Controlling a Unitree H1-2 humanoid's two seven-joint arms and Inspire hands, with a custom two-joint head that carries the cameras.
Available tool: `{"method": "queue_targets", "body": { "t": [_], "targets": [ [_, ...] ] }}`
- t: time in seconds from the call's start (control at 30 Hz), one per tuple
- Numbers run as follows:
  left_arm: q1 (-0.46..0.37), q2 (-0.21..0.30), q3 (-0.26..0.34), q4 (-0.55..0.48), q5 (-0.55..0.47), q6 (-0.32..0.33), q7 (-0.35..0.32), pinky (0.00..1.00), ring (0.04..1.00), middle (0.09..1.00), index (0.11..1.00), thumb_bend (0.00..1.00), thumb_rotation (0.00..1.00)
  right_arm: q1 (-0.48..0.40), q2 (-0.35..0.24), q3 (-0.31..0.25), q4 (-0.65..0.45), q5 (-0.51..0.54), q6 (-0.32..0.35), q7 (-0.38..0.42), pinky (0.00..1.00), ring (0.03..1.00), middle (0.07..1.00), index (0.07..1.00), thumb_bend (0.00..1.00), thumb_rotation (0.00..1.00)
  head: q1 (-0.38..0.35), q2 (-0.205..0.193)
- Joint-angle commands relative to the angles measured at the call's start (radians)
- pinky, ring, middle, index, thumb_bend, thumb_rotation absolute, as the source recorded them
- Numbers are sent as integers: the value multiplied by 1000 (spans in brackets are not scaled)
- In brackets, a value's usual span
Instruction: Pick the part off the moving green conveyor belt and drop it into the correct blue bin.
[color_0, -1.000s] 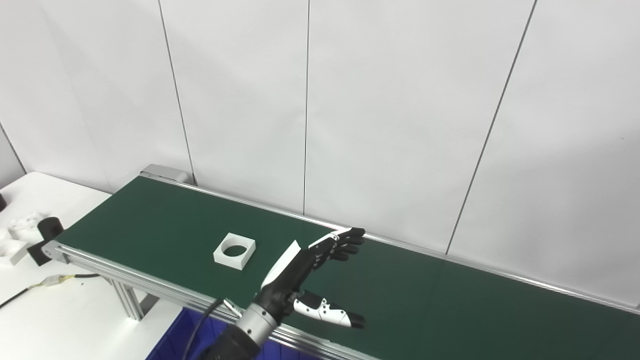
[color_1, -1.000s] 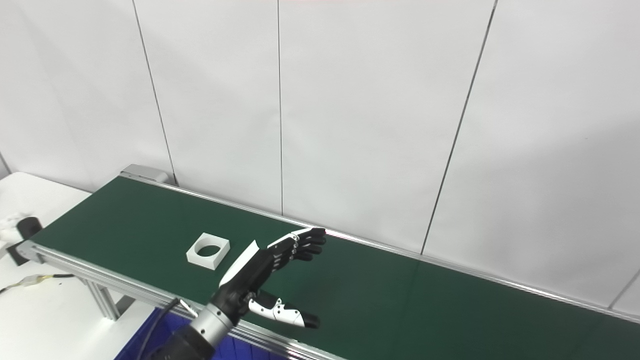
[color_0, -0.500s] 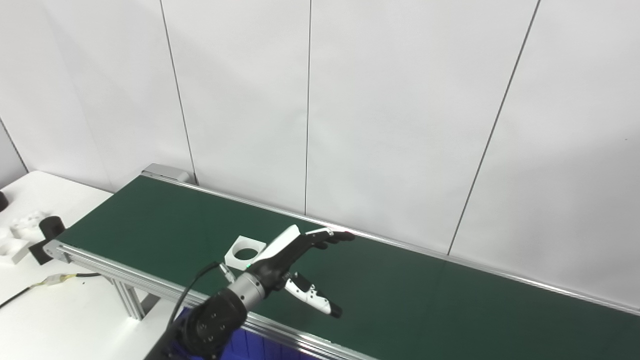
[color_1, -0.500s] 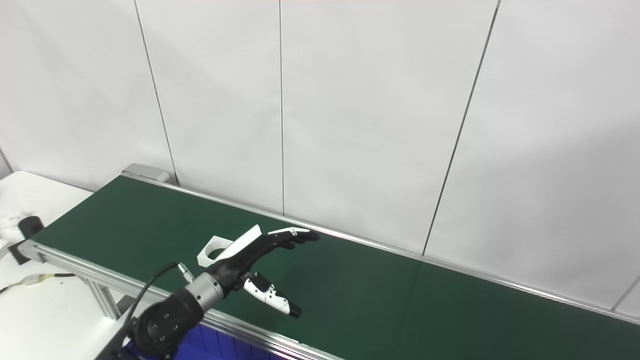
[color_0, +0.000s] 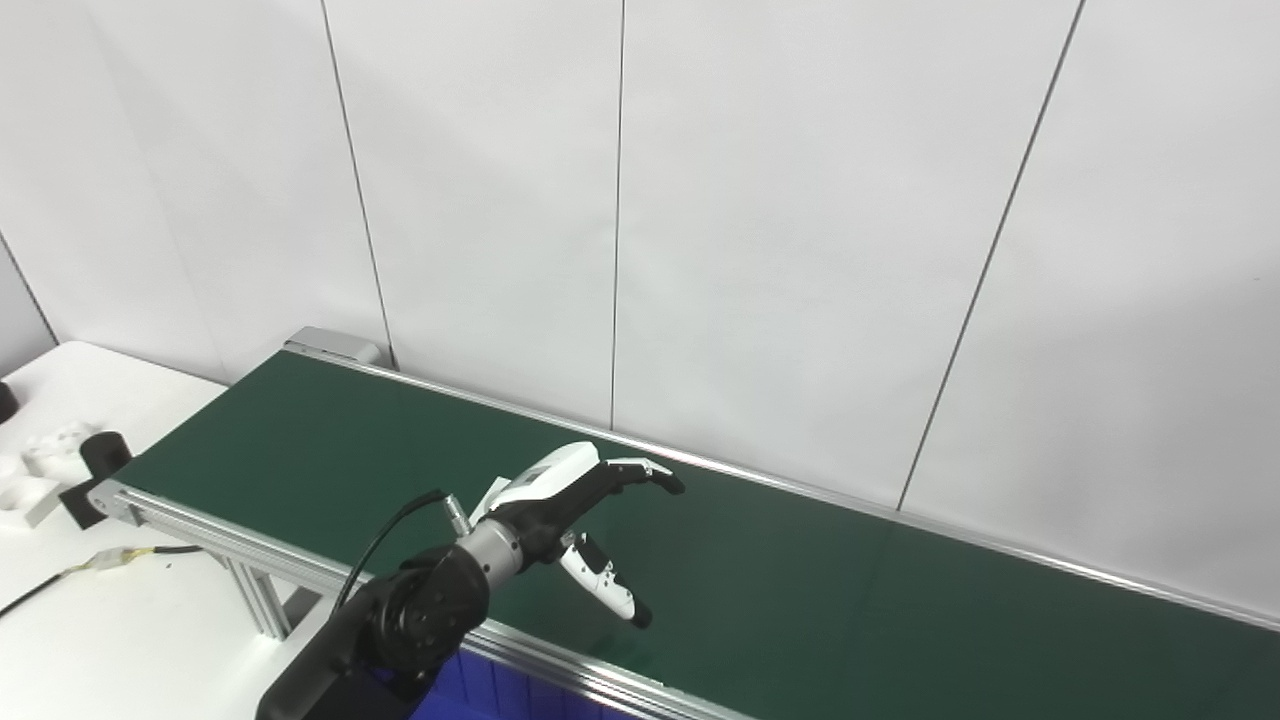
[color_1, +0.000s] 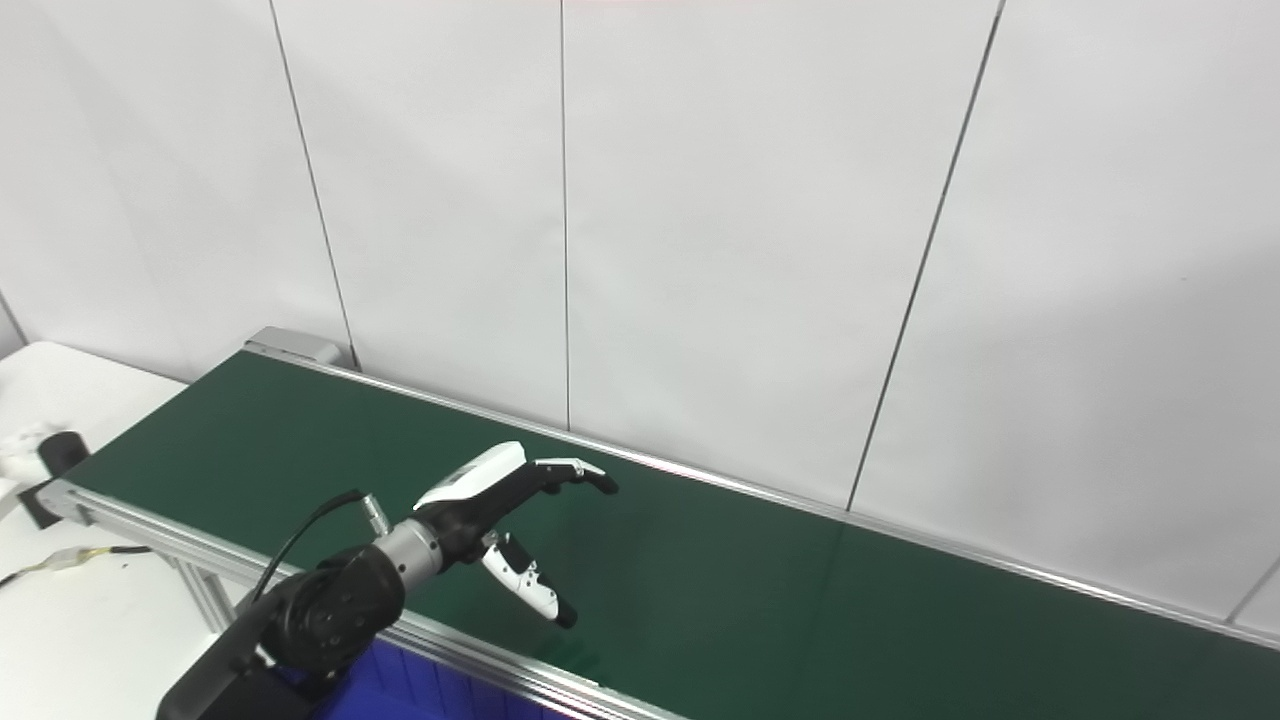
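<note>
My left hand (color_0: 572, 490) hovers low over the green conveyor belt (color_0: 800, 580), open, its fingers stretched toward the far rail and its thumb (color_0: 605, 590) pointing down toward the near edge. The white square part with a round hole is almost wholly hidden behind this hand. Only a small white corner (color_0: 490, 493) shows beside the wrist. I cannot tell whether the hand touches the part. My right hand is not in either view.
A blue bin (color_1: 400, 680) sits below the belt's near rail (color_0: 560, 670), partly behind my forearm. On the white table at the left lie white parts (color_0: 40, 470), a black cylinder (color_0: 100, 450) and a cable (color_0: 60, 580). White wall panels stand behind the belt.
The part has drifted right along the belt and is now covered by my left hand. The hand has turned palm down and pulled left over it, with the elbow swinging left.
</note>
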Motion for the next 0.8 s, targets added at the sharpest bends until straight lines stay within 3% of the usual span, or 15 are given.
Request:
{"method": "queue_targets", "body": {
  "t": [0.0,0.77],
  "targets": [
    [-52,36,3,3,21,-6,8,874,889,868,802,910,0,-10,9,2,-18,-4,-60,-12,701,792,823,908,624,787,0,1],
    [-161,86,-73,264,168,-86,60,869,871,874,821,914,0,-9,13,16,-19,-7,-60,-30,696,790,826,913,636,790,-11,-4]
  ]
}}
